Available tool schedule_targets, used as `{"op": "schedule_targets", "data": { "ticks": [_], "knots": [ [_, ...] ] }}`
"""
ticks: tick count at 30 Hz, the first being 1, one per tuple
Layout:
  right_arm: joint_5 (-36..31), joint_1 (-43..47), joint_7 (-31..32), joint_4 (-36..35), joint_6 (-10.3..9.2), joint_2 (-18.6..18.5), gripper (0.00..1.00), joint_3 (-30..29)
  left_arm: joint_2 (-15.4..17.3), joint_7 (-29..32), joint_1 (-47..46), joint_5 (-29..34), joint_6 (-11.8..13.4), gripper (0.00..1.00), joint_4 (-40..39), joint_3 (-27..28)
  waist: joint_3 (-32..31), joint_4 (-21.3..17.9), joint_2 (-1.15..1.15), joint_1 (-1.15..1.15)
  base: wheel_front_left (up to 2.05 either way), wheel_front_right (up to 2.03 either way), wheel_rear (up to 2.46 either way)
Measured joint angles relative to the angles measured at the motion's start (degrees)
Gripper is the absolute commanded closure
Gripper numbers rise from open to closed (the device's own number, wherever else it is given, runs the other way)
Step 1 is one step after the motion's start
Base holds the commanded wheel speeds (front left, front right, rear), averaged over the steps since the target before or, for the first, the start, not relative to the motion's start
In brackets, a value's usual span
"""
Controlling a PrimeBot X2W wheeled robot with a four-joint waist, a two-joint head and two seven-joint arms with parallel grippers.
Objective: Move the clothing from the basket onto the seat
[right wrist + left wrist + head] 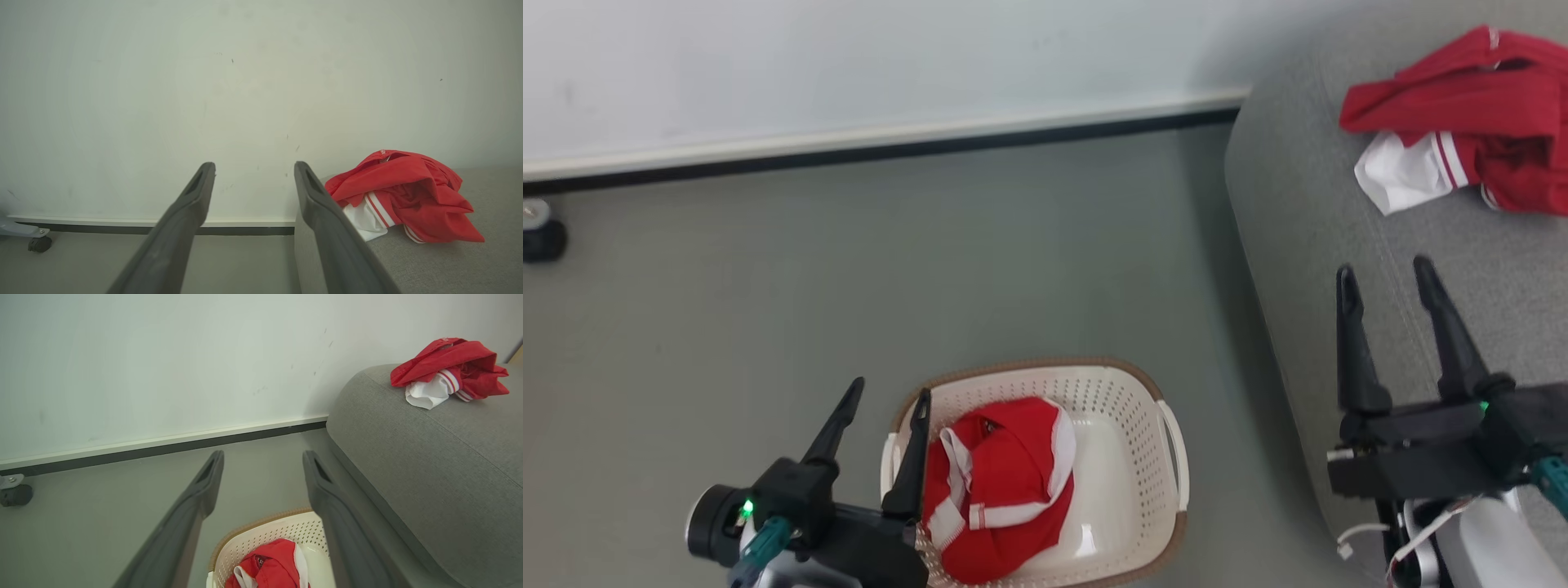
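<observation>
Left pincer: Your left pincer [890, 390] stands wide with nothing between its fingers. It sits at the lower left of the head view, with its inner finger crossing the basket's left rim.
Right pincer: Your right pincer [1383, 269] is also spread wide and empty, at the right of the frame over the seat's near edge.
Basket: The basket [1131, 408] sits on the floor [768, 286] at bottom centre, near the seat [1307, 245] but apart from it.
Clothing, first piece: The garment in the basket [1005, 482] is bunched against the left half, with white trim folded over the top. The right half of the basket floor is bare.
Clothing, second piece: The garment on the seat [1478, 106] lies crumpled at the upper right, well apart from your right pincer.
Progress: By my reading you are halfway, and the basket piece is the next pick.
Risk, rim strike: The left fingers hang close to the rim. If you come straight down from here, one finger could land on the plastic and tip or shove the light basket.
Risk, thin grip: If you pinch only the white trim or one loose fold, the cloth may slip out mid-carry.
Risk, snag: Trailing fabric could catch the basket wall and drag it along.
Risk, short drop: If you let go near the seat's rounded edge, the garment may slide to the floor.
</observation>
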Motion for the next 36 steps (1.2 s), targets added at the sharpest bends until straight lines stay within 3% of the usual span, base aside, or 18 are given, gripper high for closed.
{"op": "schedule_targets", "data": {
  "ticks": [25,36],
  "knots": [
    [-1.35,-22.56,0.98,-2.61,0.44,0.94,0.0,-1.05,0.21,6.25,-15.22,7.55,-3.9,0.0,16.02,-7.06,22.01,-6.71,0.01,0.0,0.0,0.0,0.0],
    [-0.27,-28.43,0.46,-3.74,0.69,1.67,0.0,-1.47,2.38,8.22,-22.67,11.13,-3.78,0.0,21.39,-7.27,31.56,-8.41,0.01,0.0,0.0,0.0,0.0]
  ]
}}
